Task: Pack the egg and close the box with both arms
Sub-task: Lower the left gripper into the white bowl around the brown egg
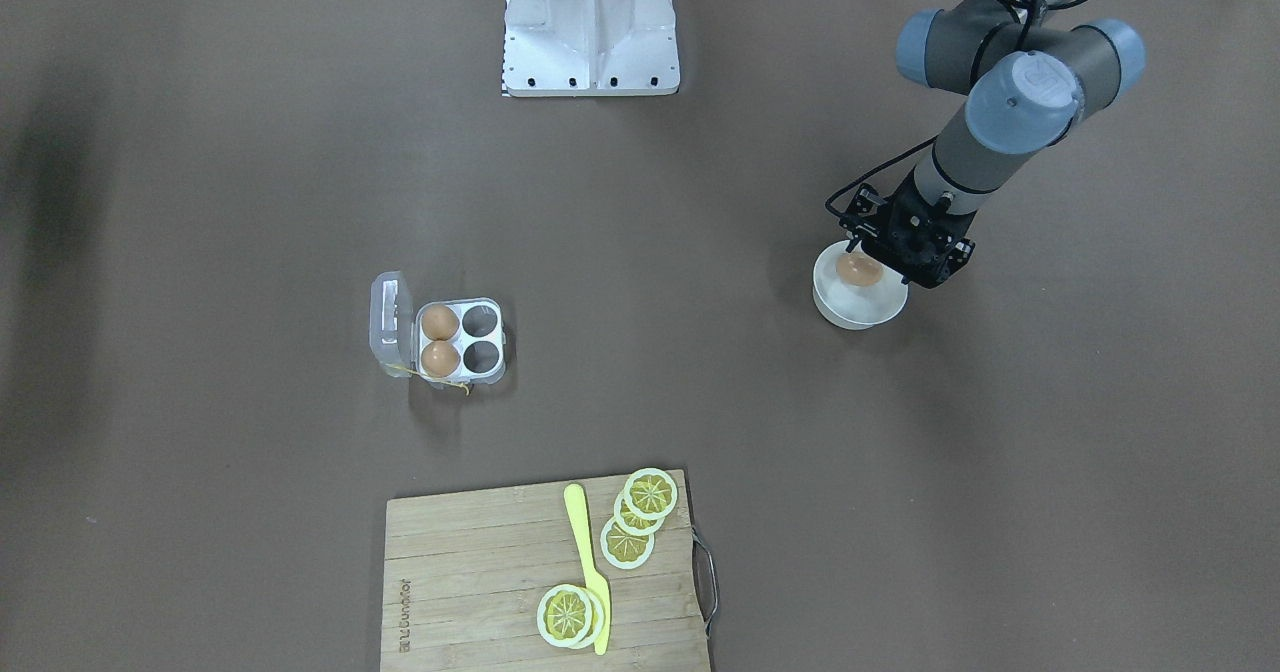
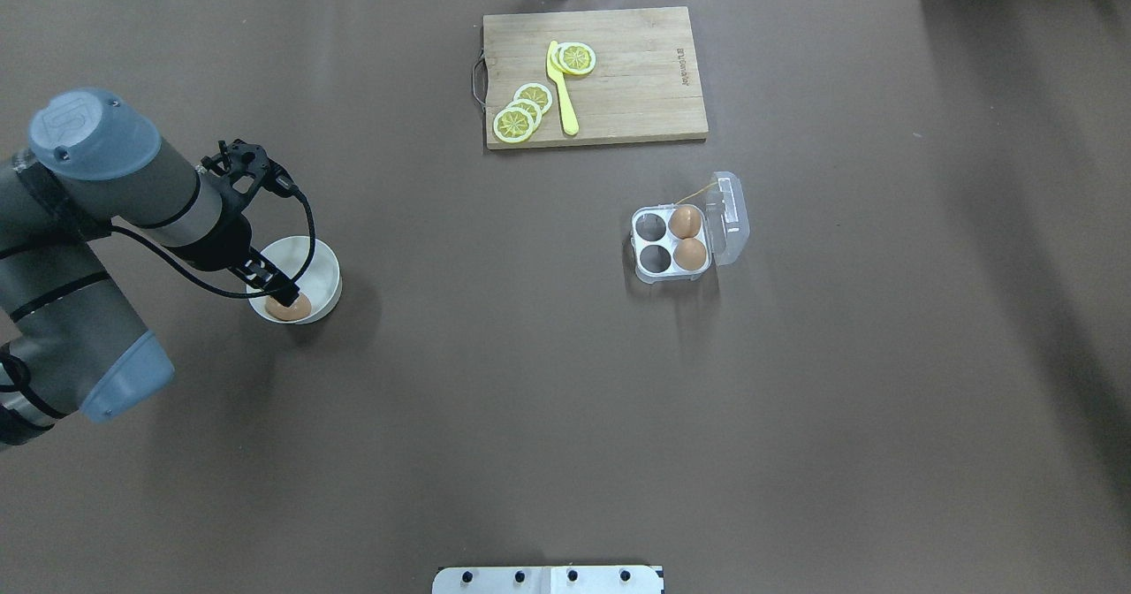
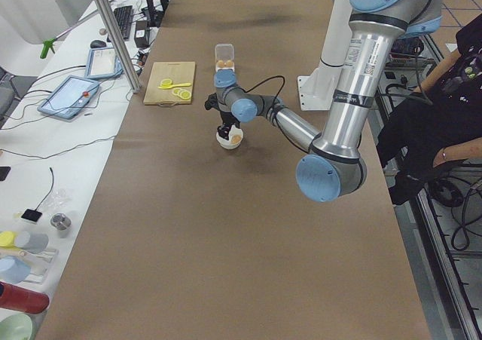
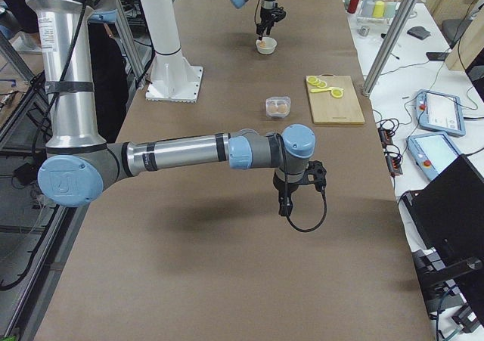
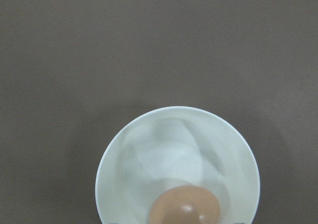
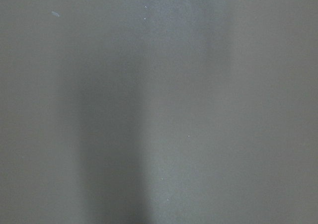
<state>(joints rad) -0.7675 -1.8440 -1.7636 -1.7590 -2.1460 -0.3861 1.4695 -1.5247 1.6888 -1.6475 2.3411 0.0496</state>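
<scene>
Angling down — left pincer (image 2: 284, 297) over egg (image 2: 289, 309) in bowl (image 2: 328, 263), open; right pincer (image 4: 284, 207) angled likewise, grip unclear.

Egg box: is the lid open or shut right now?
Open. The egg box has its clear lid folded back beside the tray, leaving four cups uncovered: two hold brown eggs, two are empty.

Grey-silver arm (image 1: 975, 157), light-blue caps (image 1: 1022, 102), black cables (image 2: 307, 223)

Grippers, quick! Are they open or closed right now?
Left gripper: at the egg in the bowl, open.
Right gripper: cannot be told.
</scene>
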